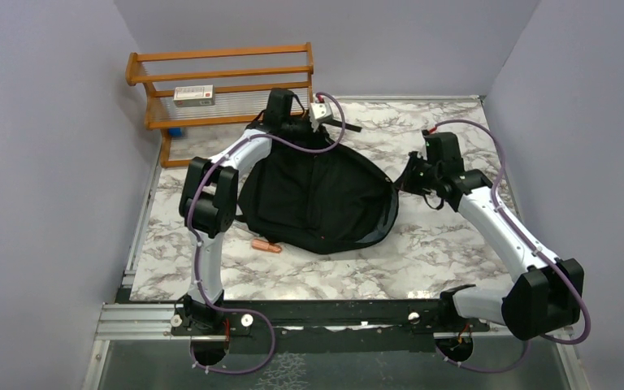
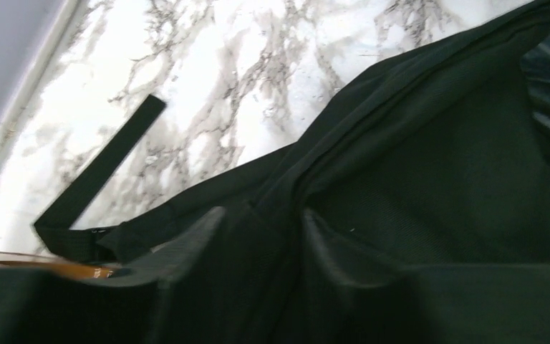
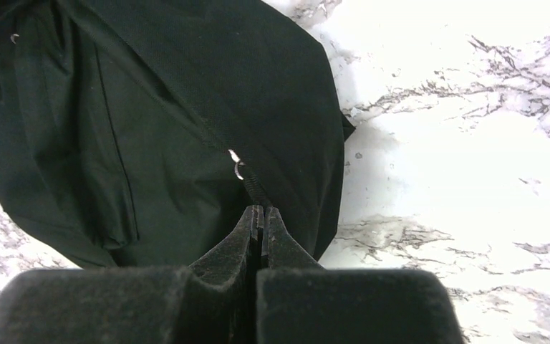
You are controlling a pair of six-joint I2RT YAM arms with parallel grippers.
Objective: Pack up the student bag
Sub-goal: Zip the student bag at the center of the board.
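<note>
While the student bag (image 1: 317, 195) lay flat in the middle of the bench (image 1: 431, 260), each arm reached one edge of it. The left end effector (image 2: 258, 218), at the upper edge of the bag in the top view, had its fingers a little apart, clamped on a fold of black fabric. The right end effector (image 3: 261, 211), at the bag's right edge, was fully closed and pinched the zipper pull (image 3: 252, 185).

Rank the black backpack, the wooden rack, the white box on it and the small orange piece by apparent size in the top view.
1. Black soft fabric backpack and brown wooden slatted rack: alike, rack farther, unranked.
2. Small white rectangular box.
3. Small orange cylindrical piece.
</note>
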